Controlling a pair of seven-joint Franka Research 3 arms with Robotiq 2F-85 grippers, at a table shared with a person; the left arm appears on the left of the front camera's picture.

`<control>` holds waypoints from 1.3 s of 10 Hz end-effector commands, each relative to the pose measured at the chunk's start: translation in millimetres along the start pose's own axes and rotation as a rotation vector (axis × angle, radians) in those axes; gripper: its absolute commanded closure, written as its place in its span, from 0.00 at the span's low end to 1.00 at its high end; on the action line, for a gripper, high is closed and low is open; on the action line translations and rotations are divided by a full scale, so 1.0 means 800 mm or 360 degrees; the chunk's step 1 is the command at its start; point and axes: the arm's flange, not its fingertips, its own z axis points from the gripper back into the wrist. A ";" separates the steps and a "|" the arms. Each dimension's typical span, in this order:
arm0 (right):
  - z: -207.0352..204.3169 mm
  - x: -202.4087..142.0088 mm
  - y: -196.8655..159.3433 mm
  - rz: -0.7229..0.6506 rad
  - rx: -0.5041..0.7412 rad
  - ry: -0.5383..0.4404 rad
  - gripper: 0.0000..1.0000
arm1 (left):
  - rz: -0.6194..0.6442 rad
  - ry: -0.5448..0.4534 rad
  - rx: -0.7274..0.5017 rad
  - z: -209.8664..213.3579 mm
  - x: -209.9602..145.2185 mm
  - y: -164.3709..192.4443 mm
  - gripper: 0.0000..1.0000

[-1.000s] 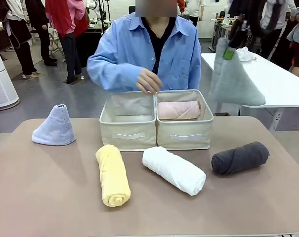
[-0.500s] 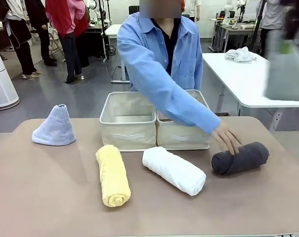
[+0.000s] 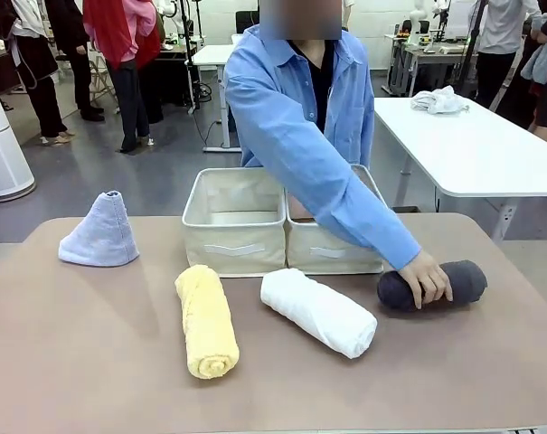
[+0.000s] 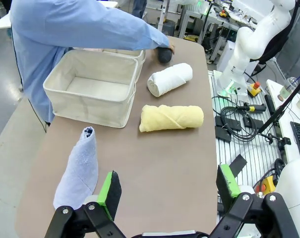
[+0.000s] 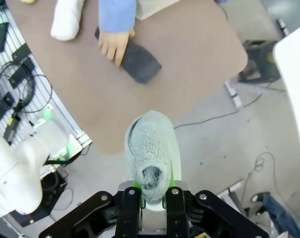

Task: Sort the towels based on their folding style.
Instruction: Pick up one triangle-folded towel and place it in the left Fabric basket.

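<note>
Pale grey-green terry cone towel (image 5: pixel 150 148) sits pinched in the robot's tightly closed right hand (image 5: pixel 151 192), above the brown worktop's (image 5: pixel 189 64) edge. The left hand (image 4: pixel 168 188) gapes wide and empty near the lavender-blue cone towel (image 4: pixel 79 171). A person's hand (image 3: pixel 427 280) grips the dark grey rolled towel (image 3: pixel 463 276).

front camera looks across the table (image 3: pixel 92 362), wrist cameras down onto it
</note>
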 end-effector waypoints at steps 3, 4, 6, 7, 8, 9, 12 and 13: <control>-0.009 -0.008 0.009 -0.0009 -0.0051 -0.0119 0.83 | 0.0000 -0.0007 0.0017 0.000 0.002 -0.001 0.00; -0.009 -0.003 0.007 -0.0020 -0.0053 -0.0133 0.83 | 0.0000 -0.0007 0.0017 0.000 0.002 -0.001 0.00; -0.005 -0.004 0.002 0.0004 -0.0035 -0.0055 0.83 | 0.0000 -0.0007 0.0017 0.000 0.002 -0.001 0.00; -0.005 -0.004 0.002 0.0004 -0.0035 -0.0055 0.83 | 0.0000 -0.0007 0.0017 0.000 0.002 -0.001 0.00; -0.005 -0.004 0.002 0.0004 -0.0035 -0.0055 0.83 | 0.0000 -0.0007 0.0017 0.000 0.002 -0.001 0.00; -0.005 -0.004 0.002 0.0004 -0.0035 -0.0055 0.83 | 0.0000 -0.0007 0.0017 0.000 0.002 -0.001 0.00; -0.005 -0.004 0.002 0.0004 -0.0035 -0.0055 0.83 | 0.0000 -0.0007 0.0017 0.000 0.002 -0.001 0.00; -0.005 -0.004 0.002 0.0004 -0.0035 -0.0055 0.83 | 0.0000 -0.0007 0.0017 0.000 0.002 -0.001 0.00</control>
